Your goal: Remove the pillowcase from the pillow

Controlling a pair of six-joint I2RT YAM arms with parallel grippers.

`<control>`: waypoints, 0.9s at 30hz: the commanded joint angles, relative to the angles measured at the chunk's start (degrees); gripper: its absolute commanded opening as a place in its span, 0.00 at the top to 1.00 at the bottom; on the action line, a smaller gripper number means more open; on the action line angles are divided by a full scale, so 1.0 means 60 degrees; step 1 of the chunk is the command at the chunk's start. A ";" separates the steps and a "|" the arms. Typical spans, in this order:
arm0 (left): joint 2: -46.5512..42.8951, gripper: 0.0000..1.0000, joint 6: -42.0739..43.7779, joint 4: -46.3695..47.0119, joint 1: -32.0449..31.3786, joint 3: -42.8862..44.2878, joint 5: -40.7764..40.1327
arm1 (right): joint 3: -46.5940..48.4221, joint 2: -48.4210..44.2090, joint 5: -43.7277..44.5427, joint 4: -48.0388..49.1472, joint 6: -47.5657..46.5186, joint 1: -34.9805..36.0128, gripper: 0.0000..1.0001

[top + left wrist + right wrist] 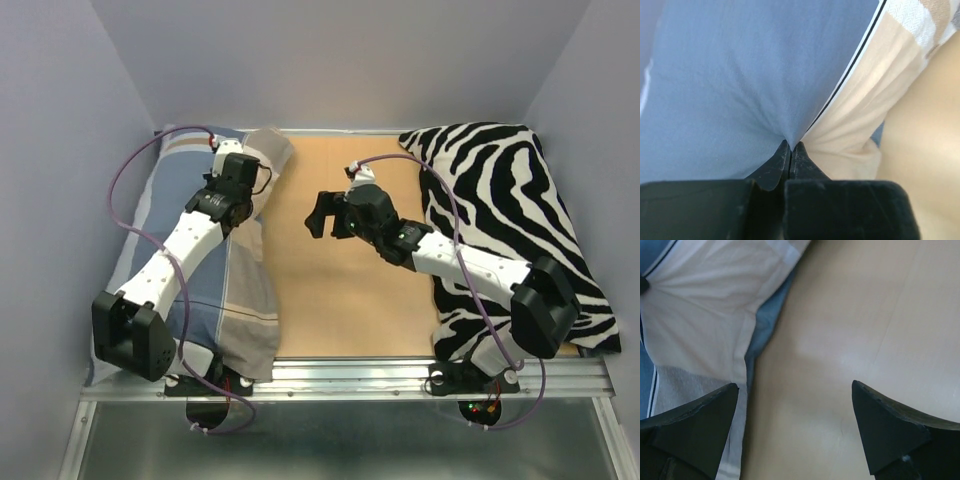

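Hidden or cut off: the pillow itself cannot be seen. It is presumably inside the pillowcase (225, 290), which lies plump along the left edge of the table (330, 290), running from the near left corner to the far left corner. The left arm lies over much of it in the top view, and the wrist there covers the left gripper (791, 147) tips. The zebra-print cushion (510, 220) lies along the right edge, its near end partly behind the right arm.

Between views: only the left wrist view shows the grip clearly. The black fingers (772, 170) are pressed together, and the blue fabric puckers to a point between their tips, so they appear clamped on a pinch of pillowcase beside a thin dark line and a beige stripe. The right wrist view shows the pillowcase's pale striped edge and a blue fold against bare tan tabletop.

Right gripper (318, 215): over mid-table, near the pillowcase's right side, with the fingers (695, 425) wide apart, holding nothing and touching nothing visible
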 commanded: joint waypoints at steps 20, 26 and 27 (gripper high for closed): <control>-0.2828 1.00 0.0315 0.0620 -0.2751 0.0718 0.3772 | -0.0931 -0.0843 -0.0327 0.1792 0.1176 -0.2480 0.00; -0.3047 1.00 0.0242 0.0635 -0.2824 0.0543 0.4138 | -0.1605 -0.1036 0.0099 0.2011 0.1264 -0.2582 0.00; -0.3077 1.00 0.0227 0.0635 -0.2839 0.0513 0.4182 | -0.1605 -0.0948 -0.0032 0.2099 0.1293 -0.2626 0.00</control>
